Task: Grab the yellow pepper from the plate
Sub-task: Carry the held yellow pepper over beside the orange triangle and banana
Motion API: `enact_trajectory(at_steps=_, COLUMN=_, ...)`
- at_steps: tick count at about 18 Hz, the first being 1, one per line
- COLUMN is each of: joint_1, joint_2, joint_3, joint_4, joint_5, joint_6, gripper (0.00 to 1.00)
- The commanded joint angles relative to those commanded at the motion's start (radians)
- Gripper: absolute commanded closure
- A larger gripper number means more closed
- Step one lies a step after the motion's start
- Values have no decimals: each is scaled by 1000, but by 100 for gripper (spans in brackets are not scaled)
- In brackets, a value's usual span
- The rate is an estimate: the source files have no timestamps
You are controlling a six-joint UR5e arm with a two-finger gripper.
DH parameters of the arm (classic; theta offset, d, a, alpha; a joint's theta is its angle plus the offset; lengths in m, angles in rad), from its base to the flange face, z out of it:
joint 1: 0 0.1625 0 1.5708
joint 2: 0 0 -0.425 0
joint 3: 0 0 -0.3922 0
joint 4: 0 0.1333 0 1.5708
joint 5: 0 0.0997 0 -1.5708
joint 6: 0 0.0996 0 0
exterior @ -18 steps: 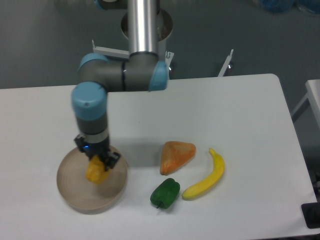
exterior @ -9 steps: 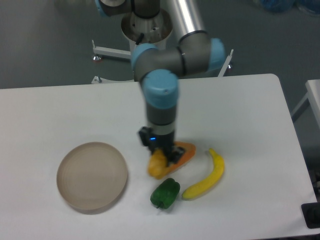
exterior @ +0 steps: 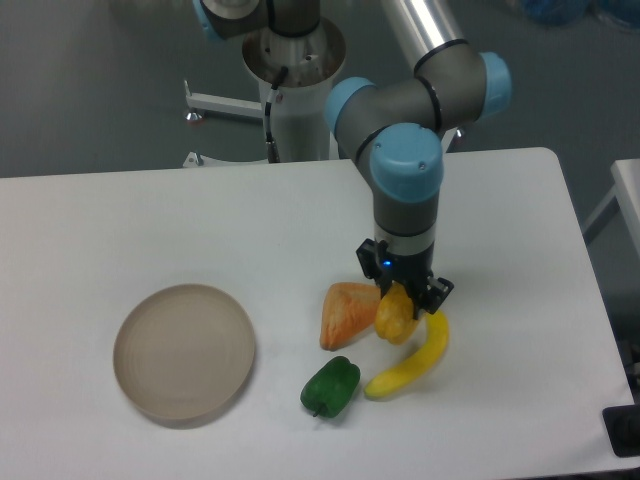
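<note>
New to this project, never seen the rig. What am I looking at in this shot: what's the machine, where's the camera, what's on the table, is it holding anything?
The machine is one robot arm, grey tubes with blue joint caps, bolted to a base behind a white table. At its tip is a two-finger gripper, pointing straight down. There is only one picture: a fixed camera looking down on the table from the front.

The gripper is shut on the yellow pepper, between the orange wedge and the banana. The pepper hangs above the table.

On the table, from left: a round tan plate with nothing on it, a green pepper, the wedge, then the banana.
</note>
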Motion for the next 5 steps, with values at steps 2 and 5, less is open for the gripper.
enact_trajectory(at_steps=2, joint_1=5, joint_2=5, joint_3=-3, joint_4=0, joint_5=0, joint_6=5, gripper=61)
enact_trajectory(at_steps=5, joint_1=5, joint_2=3, joint_3=-6, joint_4=2, joint_5=0, joint_6=9, gripper=61)
